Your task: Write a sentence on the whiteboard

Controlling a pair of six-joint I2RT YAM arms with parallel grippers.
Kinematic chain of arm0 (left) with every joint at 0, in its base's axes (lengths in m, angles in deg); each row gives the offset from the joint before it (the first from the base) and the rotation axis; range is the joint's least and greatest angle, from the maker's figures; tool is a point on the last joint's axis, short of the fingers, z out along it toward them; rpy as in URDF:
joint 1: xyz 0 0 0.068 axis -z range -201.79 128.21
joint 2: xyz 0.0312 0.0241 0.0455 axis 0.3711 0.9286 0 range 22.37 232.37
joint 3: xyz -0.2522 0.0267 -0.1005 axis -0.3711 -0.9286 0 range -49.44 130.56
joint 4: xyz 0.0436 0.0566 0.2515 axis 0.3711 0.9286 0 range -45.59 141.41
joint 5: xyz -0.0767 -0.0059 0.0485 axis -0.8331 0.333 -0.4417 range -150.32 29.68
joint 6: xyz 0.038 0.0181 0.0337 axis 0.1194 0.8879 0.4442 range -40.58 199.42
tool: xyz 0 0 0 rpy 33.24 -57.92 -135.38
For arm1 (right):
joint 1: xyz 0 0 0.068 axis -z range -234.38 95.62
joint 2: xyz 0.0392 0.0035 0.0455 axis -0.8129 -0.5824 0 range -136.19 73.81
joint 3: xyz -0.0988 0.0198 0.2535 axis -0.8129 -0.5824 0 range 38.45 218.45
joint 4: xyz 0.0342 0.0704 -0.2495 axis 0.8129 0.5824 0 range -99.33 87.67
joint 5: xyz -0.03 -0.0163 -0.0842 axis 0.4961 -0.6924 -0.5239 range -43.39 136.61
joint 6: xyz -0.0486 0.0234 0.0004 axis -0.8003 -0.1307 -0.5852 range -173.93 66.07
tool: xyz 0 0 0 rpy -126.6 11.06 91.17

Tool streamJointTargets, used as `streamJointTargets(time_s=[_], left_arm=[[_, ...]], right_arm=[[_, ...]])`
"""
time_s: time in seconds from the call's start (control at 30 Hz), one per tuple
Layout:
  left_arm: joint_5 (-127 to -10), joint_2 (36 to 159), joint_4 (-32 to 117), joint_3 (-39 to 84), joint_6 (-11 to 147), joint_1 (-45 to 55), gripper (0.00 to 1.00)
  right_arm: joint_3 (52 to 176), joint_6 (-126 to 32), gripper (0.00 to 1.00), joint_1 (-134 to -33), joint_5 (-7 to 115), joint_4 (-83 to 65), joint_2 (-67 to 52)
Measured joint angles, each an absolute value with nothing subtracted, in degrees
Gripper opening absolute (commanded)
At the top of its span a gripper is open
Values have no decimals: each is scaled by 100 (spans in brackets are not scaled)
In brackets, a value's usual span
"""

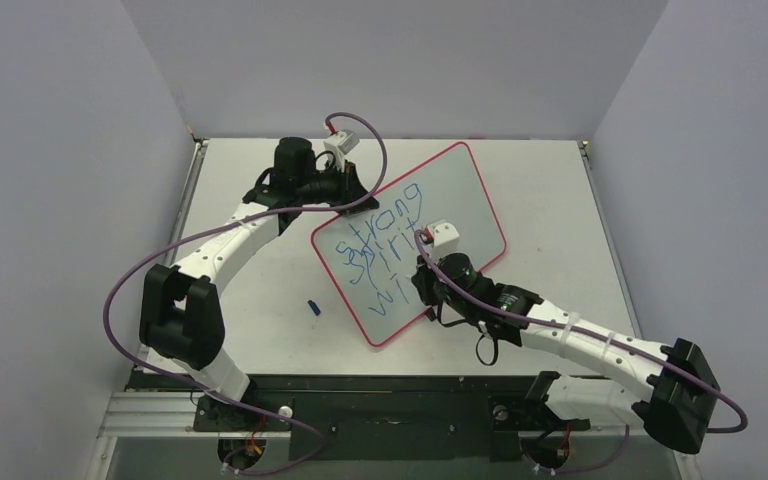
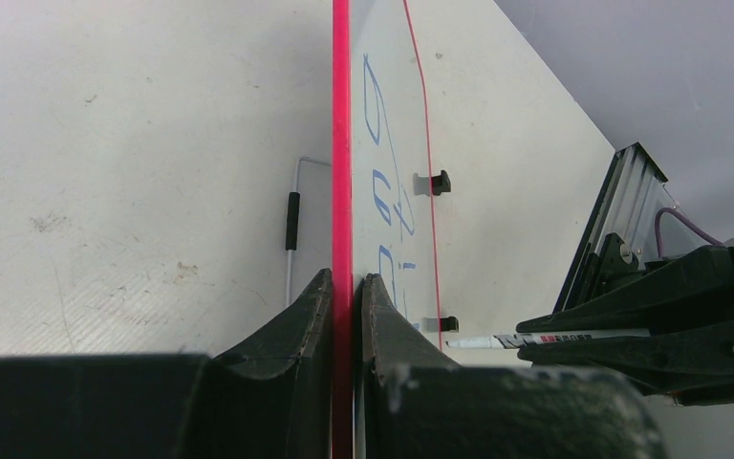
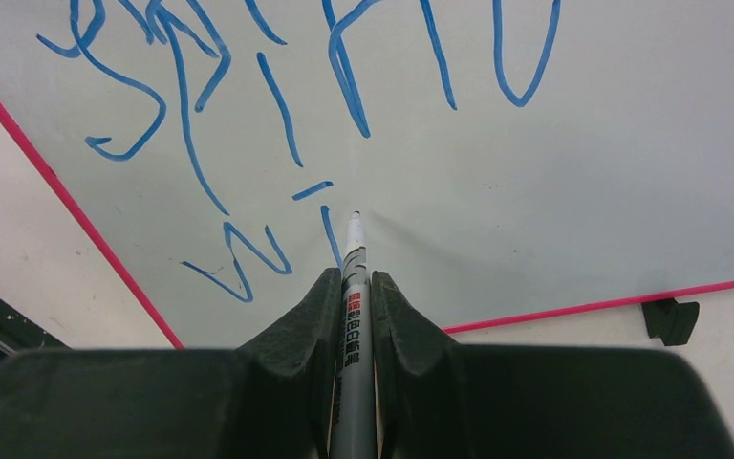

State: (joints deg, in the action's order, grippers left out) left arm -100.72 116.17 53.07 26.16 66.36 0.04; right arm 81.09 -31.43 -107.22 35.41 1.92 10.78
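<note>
The whiteboard [image 1: 465, 195] lies tilted on the table, red-rimmed, with a blue sentence [image 1: 375, 250] on it. The lines read "strong", "spirit" and a third line showing "wi". My left gripper [image 1: 343, 200] is shut on the board's far-left rim [image 2: 342, 191]. The board face [image 2: 382, 96] runs away edge-on in the left wrist view. My right gripper [image 1: 423, 283] is shut on a grey marker [image 3: 352, 296]. The marker's tip [image 3: 355, 216] is a little off the board surface [image 3: 583, 172], just right of the "i" stroke [image 3: 329, 229]. The marker also shows in the left wrist view [image 2: 535, 338].
A small blue cap [image 1: 313, 307] lies on the table left of the board's near corner. Black clips [image 3: 671, 318] sit at the board's rim. A thin wire stand [image 2: 291, 220] lies behind the board. Grey walls enclose the table on three sides.
</note>
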Motion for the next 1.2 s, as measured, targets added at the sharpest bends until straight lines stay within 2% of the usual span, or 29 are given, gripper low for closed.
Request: streamJointTargets(time_s=[0.73,1.2], left_arm=[[-10057,11617,5307,2616,6641,4,0],[-10007,11617,5309,2616,6643,4,0]], right_arm=[[8080,-3116,0,-10689,3582,10,659],[8069,-3186,0,-10169,3709,28,702]])
